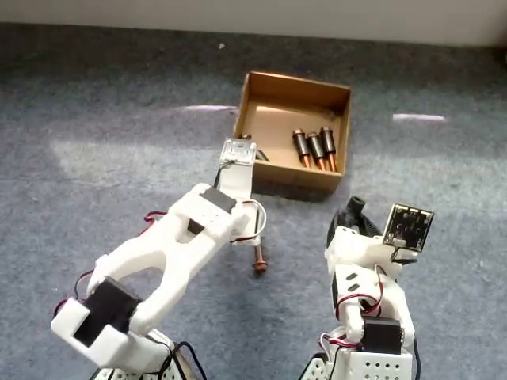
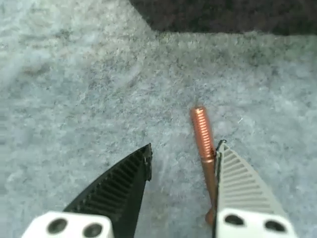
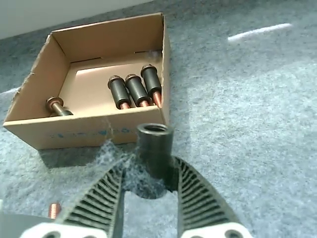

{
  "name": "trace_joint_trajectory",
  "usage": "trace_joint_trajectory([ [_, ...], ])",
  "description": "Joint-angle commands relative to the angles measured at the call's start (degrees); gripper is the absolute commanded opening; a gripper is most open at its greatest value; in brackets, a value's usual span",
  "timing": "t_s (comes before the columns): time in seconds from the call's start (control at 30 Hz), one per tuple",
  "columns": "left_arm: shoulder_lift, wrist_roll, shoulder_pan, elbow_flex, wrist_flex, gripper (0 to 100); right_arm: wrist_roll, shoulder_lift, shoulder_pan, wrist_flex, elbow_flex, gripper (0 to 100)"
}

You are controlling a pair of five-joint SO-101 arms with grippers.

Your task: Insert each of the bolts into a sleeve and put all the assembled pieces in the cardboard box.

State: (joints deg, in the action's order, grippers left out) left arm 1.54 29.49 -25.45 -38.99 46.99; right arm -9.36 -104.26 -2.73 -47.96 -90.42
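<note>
**Centre the loose bolt, then close on it**

My left hand (image 2: 184,148) is down at the bench (image 1: 95,111) with its jaws apart. The bolt (image 2: 203,134) lies flat between them, well off centre. Its shank runs along the inside of the pale finger (image 2: 242,183) and seems to touch it, while the dark finger (image 2: 124,183) stands clear on the other side. The threaded end points away from my wrist.

I judge the step in hand to be picking up this bolt. To do it well I should shift a little so the bolt sits midway. Failing that, I can close slowly and let the dark finger sweep across to it. I want the grip near the head, so the threads stick out free for the insertion. On this nappy cover the bolt may roll or tip as the jaws meet, so I would stay low and check the hold before lifting.

Farther right stands the box (image 1: 295,89), with three pieces (image 1: 315,149) side by side on its floor and a fourth piece (image 3: 57,105) apart from them.

Right again, my right hand (image 3: 148,166) is clamped on the sleeve (image 3: 154,144), upright just in front of the box, bore facing up. That bore is my target. I should bring the bolt in thread first and in line with it, while the right hand holds steady.
</note>
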Motion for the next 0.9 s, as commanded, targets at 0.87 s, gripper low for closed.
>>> trace_joint_trajectory([
  [0.87, 5.5, 10.5, 2.4, 5.4, 9.0, 1, -0.2, -1.0, 0.7, 0.7, 0.9, 0.6],
])
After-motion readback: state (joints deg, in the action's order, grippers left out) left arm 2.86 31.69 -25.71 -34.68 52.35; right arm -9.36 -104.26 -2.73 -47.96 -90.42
